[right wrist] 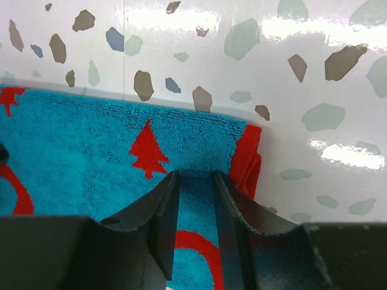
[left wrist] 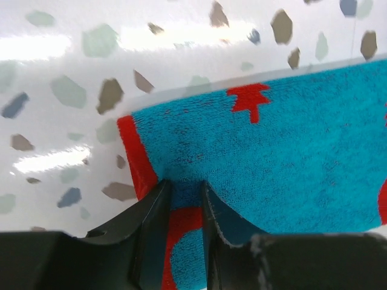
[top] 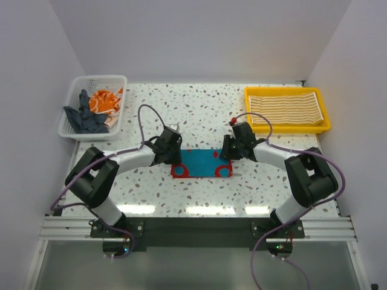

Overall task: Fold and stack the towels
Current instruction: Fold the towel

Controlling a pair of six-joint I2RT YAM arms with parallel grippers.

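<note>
A teal towel [top: 199,162] with red trees and red arcs lies folded flat on the table between the two arms. My left gripper [top: 174,161] rests tips-down on its left end, near the red border [left wrist: 136,160]. The jaws stand a little apart, and flat cloth shows in the gap [left wrist: 184,184]. My right gripper [top: 227,158] is pressed onto the towel's right end beside the doubled red edge [right wrist: 247,154]. Its jaws are also slightly open over flat cloth [right wrist: 196,175]. A tan-and-white striped towel [top: 284,107] lies folded in the yellow tray.
The yellow tray [top: 287,128] sits at the back right. A white mesh basket [top: 69,130] at the back left holds a crumpled orange towel [top: 103,101] and a dark blue-grey towel [top: 87,119]. White walls close in the left, back and right sides.
</note>
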